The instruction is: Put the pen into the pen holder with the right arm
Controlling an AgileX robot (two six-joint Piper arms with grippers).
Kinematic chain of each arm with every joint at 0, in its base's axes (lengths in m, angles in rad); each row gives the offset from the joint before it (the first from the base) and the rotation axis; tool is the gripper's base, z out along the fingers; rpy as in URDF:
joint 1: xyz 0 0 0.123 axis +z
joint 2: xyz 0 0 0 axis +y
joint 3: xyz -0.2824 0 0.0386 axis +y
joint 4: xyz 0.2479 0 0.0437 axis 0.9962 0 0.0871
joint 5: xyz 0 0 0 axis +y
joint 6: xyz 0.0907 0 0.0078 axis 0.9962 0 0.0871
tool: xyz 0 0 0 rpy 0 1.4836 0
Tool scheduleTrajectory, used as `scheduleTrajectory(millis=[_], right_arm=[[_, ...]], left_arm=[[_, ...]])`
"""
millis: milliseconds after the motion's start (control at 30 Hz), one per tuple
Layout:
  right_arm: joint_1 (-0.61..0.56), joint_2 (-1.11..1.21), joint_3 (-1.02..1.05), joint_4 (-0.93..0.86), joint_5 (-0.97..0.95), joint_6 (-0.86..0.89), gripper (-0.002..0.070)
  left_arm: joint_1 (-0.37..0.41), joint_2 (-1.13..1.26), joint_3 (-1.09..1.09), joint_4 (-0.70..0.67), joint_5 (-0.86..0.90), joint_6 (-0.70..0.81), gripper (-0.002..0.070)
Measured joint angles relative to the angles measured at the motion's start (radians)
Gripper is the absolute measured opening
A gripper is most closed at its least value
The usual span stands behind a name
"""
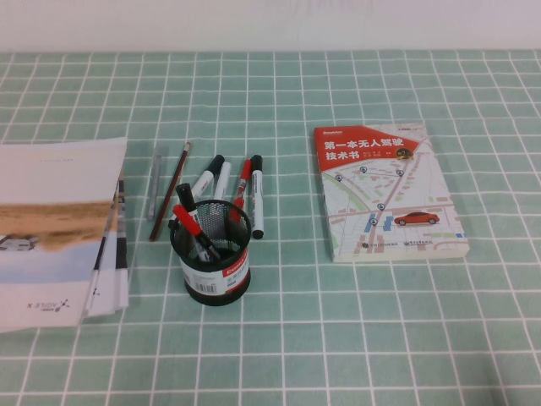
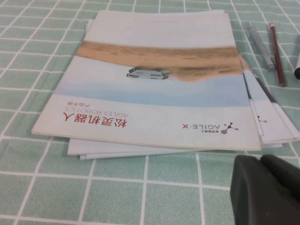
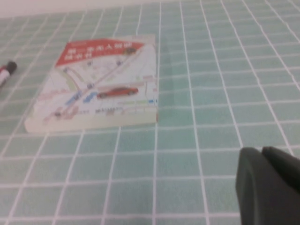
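The pen holder (image 1: 211,258), a black mesh cup with a white-and-red band, stands left of the table's middle. A black-capped marker (image 1: 196,227) and a red-capped marker (image 1: 185,216) lean inside it. Just behind it on the cloth lie several markers. One is a white pen with a black cap and black tail (image 1: 257,196), and another black-capped one (image 1: 205,179) lies left of it. Neither arm shows in the high view. My left gripper (image 2: 260,160) is shut and empty, low over the cloth beside the booklets. My right gripper (image 3: 261,152) is shut and empty, on my side of the book.
A book with a red-and-white map cover (image 1: 387,193) lies on the right and also shows in the right wrist view (image 3: 101,84). A stack of booklets (image 1: 59,228) lies on the left. A brown pencil (image 1: 170,203), a grey pen (image 1: 153,182) and a red-capped marker (image 1: 243,182) lie behind the cup.
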Motion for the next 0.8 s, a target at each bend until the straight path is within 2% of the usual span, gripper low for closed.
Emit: scheduleTrajectory(millis=[133, 333, 467, 633, 800], right_arm=[[0.000, 0.000, 0.000, 0.055, -0.063, 0.000, -0.0019], [0.000, 0.000, 0.000, 0.314, -0.199, 0.000, -0.0019], [0.000, 0.000, 0.000, 0.388, -0.256, 0.000, -0.0019], [0.000, 0.000, 0.000, 0.416, -0.257, 0.000, -0.0019], [0.000, 0.009, -0.019, 0.492, -0.148, 0.000, -0.0019]], left_arm=[[0.000, 0.000, 0.000, 0.000, 0.000, 0.000, -0.0004], [0.000, 0.000, 0.000, 0.000, 0.000, 0.000, -0.0004], [0.000, 0.000, 0.000, 0.000, 0.000, 0.000, -0.0004], [0.000, 0.000, 0.000, 0.000, 0.000, 0.000, -0.0004], [0.000, 0.000, 0.000, 0.000, 0.000, 0.000, -0.0004]])
